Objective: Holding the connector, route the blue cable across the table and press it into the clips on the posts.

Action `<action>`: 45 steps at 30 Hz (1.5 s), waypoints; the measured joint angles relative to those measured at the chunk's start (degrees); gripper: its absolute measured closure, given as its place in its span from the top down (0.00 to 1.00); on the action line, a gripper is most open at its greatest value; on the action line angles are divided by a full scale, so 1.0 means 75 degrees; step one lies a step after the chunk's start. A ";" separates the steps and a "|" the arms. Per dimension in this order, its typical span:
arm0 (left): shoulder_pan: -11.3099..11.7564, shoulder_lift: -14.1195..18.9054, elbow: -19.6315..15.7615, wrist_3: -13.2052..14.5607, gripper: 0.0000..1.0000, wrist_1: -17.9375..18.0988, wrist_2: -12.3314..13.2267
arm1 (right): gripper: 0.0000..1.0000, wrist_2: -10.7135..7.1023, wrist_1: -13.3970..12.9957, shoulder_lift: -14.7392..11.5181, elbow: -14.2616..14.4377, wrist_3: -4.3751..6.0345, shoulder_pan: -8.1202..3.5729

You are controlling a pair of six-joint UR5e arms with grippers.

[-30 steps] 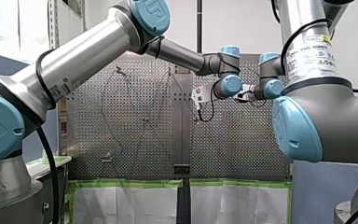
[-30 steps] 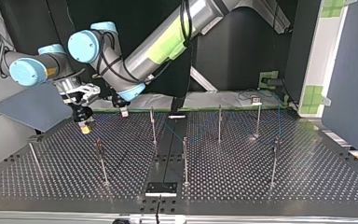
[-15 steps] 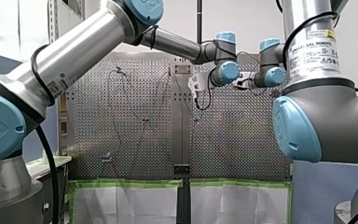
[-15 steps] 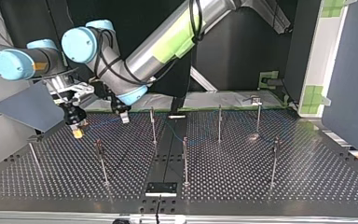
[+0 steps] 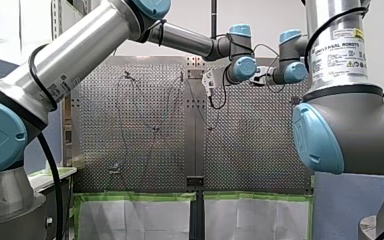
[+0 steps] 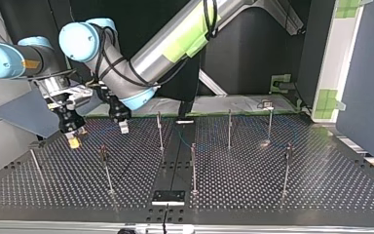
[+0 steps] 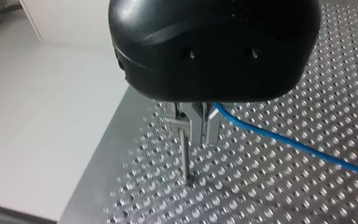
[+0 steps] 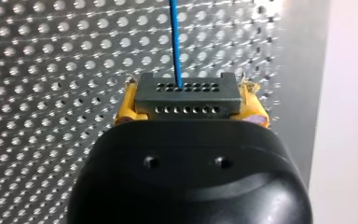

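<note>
In the right wrist view my right gripper (image 8: 192,105) is shut on a grey connector (image 8: 189,95), held between yellow pads (image 8: 126,107). The blue cable (image 8: 175,42) leaves the connector and runs ahead over the perforated table. In the left wrist view my left gripper (image 7: 195,126) has its metal fingers (image 7: 209,128) shut on the blue cable (image 7: 298,147), which trails away to one side. In the top view my right gripper (image 6: 73,140) hangs low at the left. My left gripper (image 6: 121,126) hangs just right of it, behind a post (image 6: 105,165).
Several thin posts (image 6: 193,165) stand across the perforated table (image 6: 321,190), some with clips on top. A thin metal rod (image 7: 185,156) stands under my left gripper's fingers. The table's side edge (image 7: 102,154) lies close to that gripper. A small black plate (image 6: 168,196) sits at the near edge.
In the top view both grippers moved left and nearer the camera, the right one carrying the connector. In the front view both wrists rose toward the far end of the table.
</note>
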 joint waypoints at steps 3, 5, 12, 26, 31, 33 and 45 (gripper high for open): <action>-0.0026 0.0005 0.0000 0.0178 0.00 0.0178 0.0173 | 0.00 -0.0074 0.0002 -0.0043 -0.0075 0.0117 -0.0018; -0.0052 0.0015 0.0000 0.0292 0.00 0.0288 0.0251 | 0.00 -0.0095 0.0004 -0.0076 -0.0105 0.0186 -0.0027; -0.0039 0.0065 0.0127 0.0624 0.00 0.0777 0.0356 | 0.00 -0.0180 -0.0010 -0.0111 -0.0151 0.0314 -0.0062; 0.0637 0.0047 -0.0023 0.0440 0.00 0.0919 0.1104 | 0.00 -0.0294 0.0056 0.0081 -0.0427 0.0658 -0.0256; 0.0876 0.0023 -0.0148 0.0415 0.00 0.1018 0.1403 | 0.00 -0.0296 0.0245 0.0124 -0.0623 0.0707 -0.0368; 0.0966 0.0017 -0.0158 0.0403 0.00 0.1067 0.1537 | 0.00 -0.0298 0.0274 0.0124 -0.0659 0.0732 -0.0409; 0.1289 0.0011 -0.0164 0.0363 0.00 0.1222 0.2389 | 0.00 -0.0287 0.0258 0.0205 -0.0771 0.0869 -0.0571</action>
